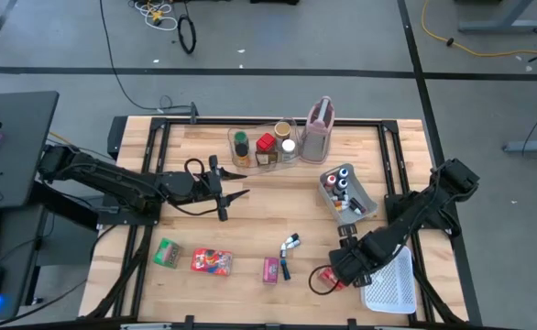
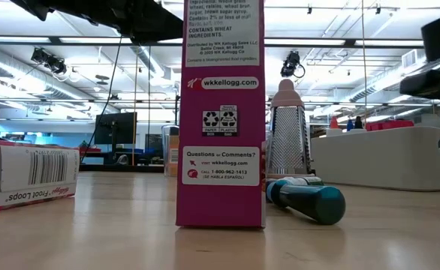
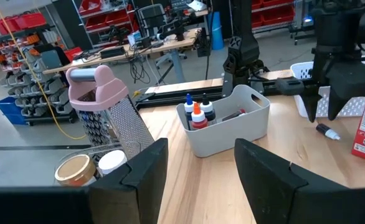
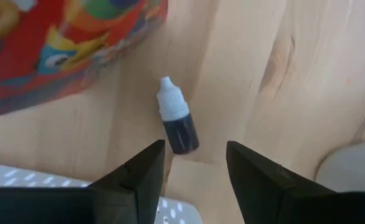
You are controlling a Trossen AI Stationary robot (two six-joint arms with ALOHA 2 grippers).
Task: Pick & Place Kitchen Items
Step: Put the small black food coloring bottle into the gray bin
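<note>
From where I stand the right gripper [image 4: 189, 165] is poised low over the desk [image 1: 250, 206] at about five o'clock, its two fingers spread and empty, with a small dark dropper bottle [image 4: 176, 121] with a white cap lying flat on the wood just ahead of them. A red cereal packet [image 4: 58, 43] lies close beyond the bottle, and the white mesh basket [image 1: 392, 280] sits right beside the gripper. This looks like the approach to a pick: the next move calls for lowering so the fingers straddle the bottle's body, then closing.

The left gripper [image 3: 198, 168] hangs over the desk near nine o'clock, fingers parted, holding nothing, pointed toward the centre.

Containers: the grey bin [image 1: 349, 194] at three o'clock holds several small coloured-cap bottles standing upright. The clear bin [image 1: 261, 147] at twelve o'clock holds spice jars with dark, red and white lids, and a pink-handled grater [image 1: 319, 128] stands just beside it. Loose toward six o'clock lie a green packet [image 1: 167, 252], a second red packet [image 1: 212, 262], a pink box [image 1: 270, 269] and a few little bottles [image 1: 289, 246]
</note>
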